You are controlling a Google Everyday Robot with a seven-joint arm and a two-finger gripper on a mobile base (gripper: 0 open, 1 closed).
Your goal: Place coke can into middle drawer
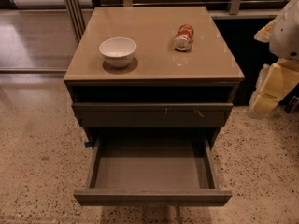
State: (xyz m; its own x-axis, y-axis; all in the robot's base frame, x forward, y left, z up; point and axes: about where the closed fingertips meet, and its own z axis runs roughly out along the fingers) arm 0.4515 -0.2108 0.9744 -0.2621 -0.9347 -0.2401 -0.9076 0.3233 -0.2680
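The coke can (184, 36) lies on its side on the tan cabinet top, right of centre towards the back, with a silver end facing me. The middle drawer (152, 171) is pulled out at the front of the cabinet, and its grey floor is bare. My gripper (267, 99) is a cream-coloured piece of the arm at the right edge of the camera view. It hangs beside the cabinet, above the level of the top and well to the right of the can. It holds nothing that I can see.
A white bowl (117, 51) stands on the left of the top (154, 69). A shut drawer front with small marks (152, 115) sits above the open drawer. There is speckled floor all round and a dark railing behind.
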